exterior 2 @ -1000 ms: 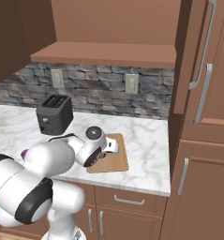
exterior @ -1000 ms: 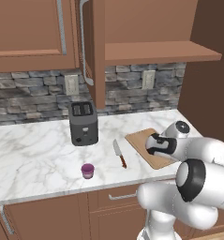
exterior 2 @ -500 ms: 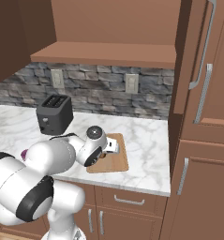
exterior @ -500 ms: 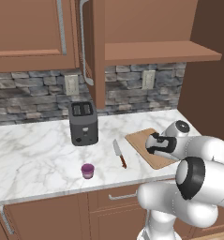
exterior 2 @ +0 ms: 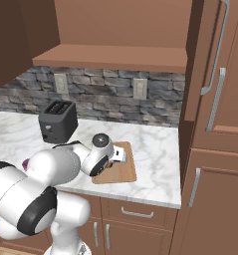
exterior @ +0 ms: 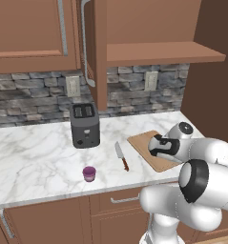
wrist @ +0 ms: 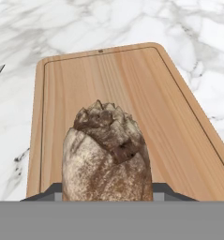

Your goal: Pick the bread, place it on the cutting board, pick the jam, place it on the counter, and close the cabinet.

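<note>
Two steps look unfinished: the cabinet [exterior: 94,52] is seen with its panelled reddish-brown door [exterior 2: 207,60] swung out, and the bread [wrist: 107,154] is not yet released. The jam, by contrast, is already set on the desk [exterior: 34,157], a broad white marble slab with grey veining. The board [wrist: 113,93], a flat tan wooden rectangle with rounded corners and a shallow groove near its rim, is laid on the desk right of the toaster [exterior: 85,125], a dark boxy block. The bread, a crusty dark-brown lump mottled with tan, is pinched in the gripper [wrist: 107,190] just over the board. The jam [exterior: 89,173], a squat purple jar, is stood near the desk's front edge, beside a red-handled knife [exterior: 121,156].
</note>
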